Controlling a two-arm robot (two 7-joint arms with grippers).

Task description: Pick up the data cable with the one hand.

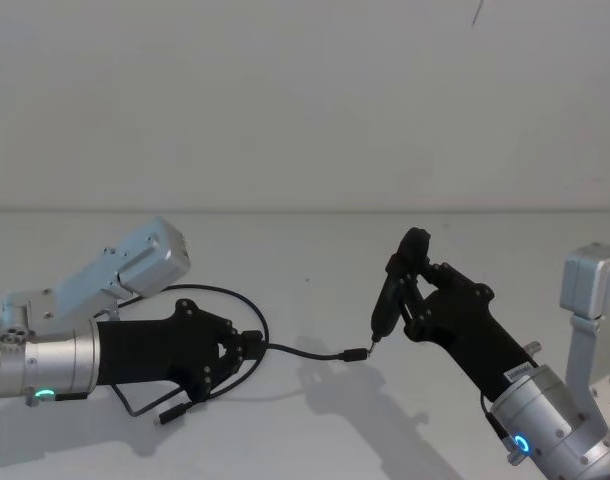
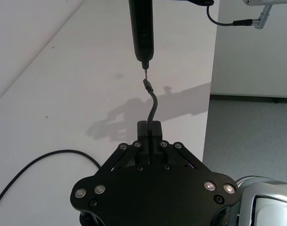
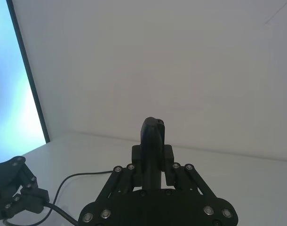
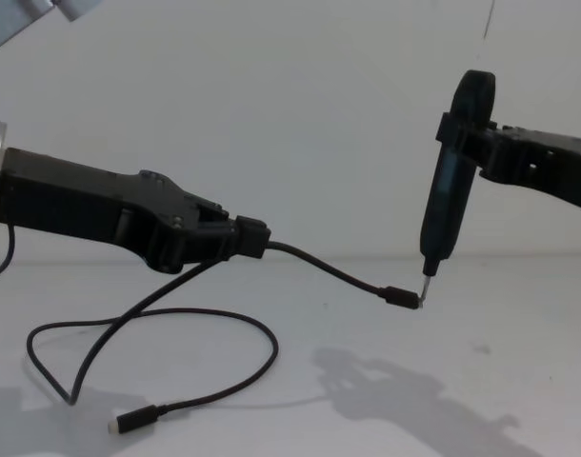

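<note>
- Head view: the left gripper (image 1: pixel 253 347) was clamped on the data cable (image 1: pixel 303 351), lifted above the table (image 1: pixel 315 260).
- Left wrist view: the cable's plug (image 2: pixel 147 85) sat just below the pen-shaped tool (image 2: pixel 142 30).
- Chest view: the right gripper (image 4: pixel 462 133) was clamped on that tool; the cable's slack lay looped on the table.

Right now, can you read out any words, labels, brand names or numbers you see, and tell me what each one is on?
No text reads anywhere.
Small white label on the black angular right claw, on its body near the silver wrist: too small to read.
Long thin black data cable, black pen-shaped tool and black angular left claw: no markings show.
</note>
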